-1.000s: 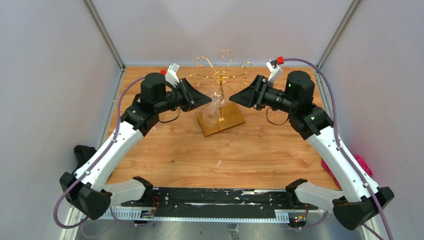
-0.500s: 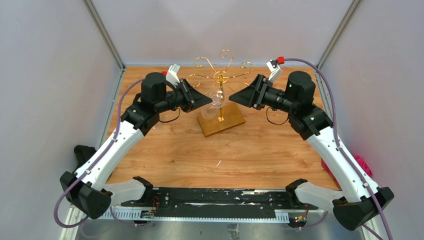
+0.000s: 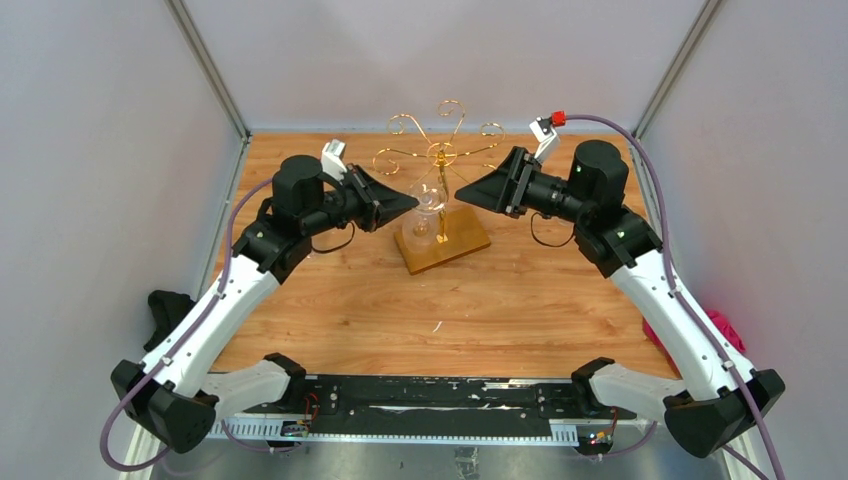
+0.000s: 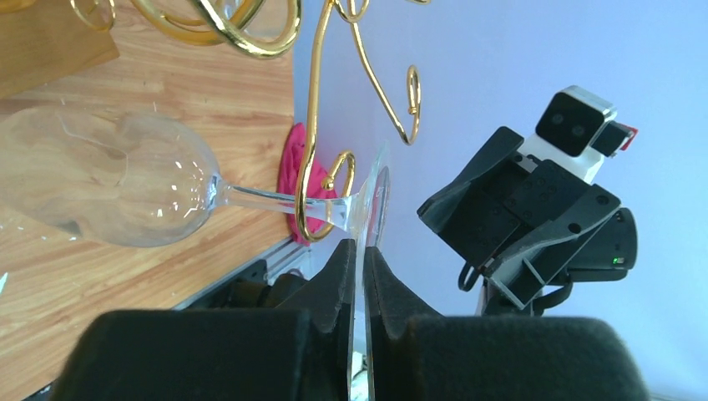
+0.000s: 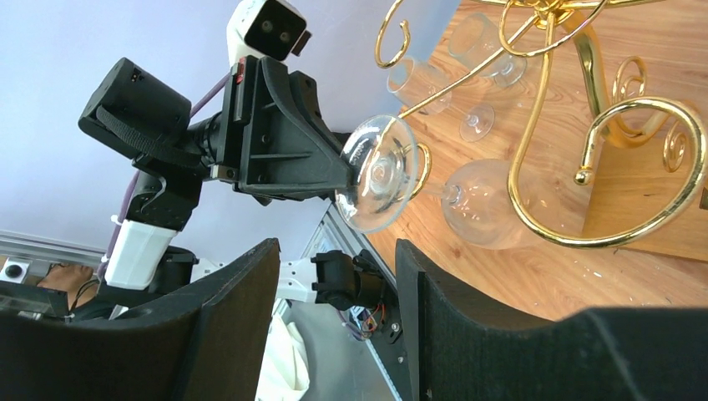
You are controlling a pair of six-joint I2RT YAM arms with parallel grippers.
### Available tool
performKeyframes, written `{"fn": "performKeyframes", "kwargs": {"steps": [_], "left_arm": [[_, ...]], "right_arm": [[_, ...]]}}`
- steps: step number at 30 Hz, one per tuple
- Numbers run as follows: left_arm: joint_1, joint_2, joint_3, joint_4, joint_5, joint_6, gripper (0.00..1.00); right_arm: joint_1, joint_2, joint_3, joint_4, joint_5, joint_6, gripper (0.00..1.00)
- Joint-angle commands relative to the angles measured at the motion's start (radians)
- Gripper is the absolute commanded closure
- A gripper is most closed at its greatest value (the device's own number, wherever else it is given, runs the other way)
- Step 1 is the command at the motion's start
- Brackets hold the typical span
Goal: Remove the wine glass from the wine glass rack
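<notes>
The gold wire wine glass rack [image 3: 440,155] stands on its wooden base [image 3: 455,245] at the table's far middle. A clear wine glass [image 4: 125,184] hangs upside down, its stem running through a gold scroll arm [image 4: 321,205]. My left gripper [image 4: 361,251] is shut on the rim of the glass's round foot [image 5: 380,171]. From above, the left gripper [image 3: 410,203] sits just left of the pole and the glass [image 3: 425,205]. My right gripper [image 3: 462,192] hovers right of the pole. It [image 5: 334,259] is open with nothing between its fingers [image 5: 442,317].
A pink cloth [image 3: 722,330] lies off the table's right edge. Other gold scroll arms [image 5: 634,167] curl close around the glass. Two more faint clear glass shapes [image 5: 417,79] show by the rack's far arms. Grey walls enclose three sides.
The left jaws have closed on the glass's foot. The left arm has shifted slightly left and nearer, and the glass has moved a little with it. The right arm has hardly moved.
</notes>
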Motion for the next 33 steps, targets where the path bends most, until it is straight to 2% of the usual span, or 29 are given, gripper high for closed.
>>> {"fn": "performKeyframes", "kwargs": {"steps": [1, 10, 33], "left_arm": [[0.034, -0.074, -0.024, 0.026, -0.029, -0.057, 1.00], [0.114, -0.099, 0.003, -0.018, -0.023, -0.023, 1.00], [0.100, 0.042, 0.103, 0.049, -0.024, 0.017, 1.00]], "right_arm": [[-0.015, 0.003, -0.004, 0.034, -0.034, 0.015, 0.42], [-0.015, 0.012, -0.006, 0.047, -0.043, 0.023, 0.42], [-0.049, -0.018, -0.027, 0.048, -0.058, 0.020, 0.43]]}}
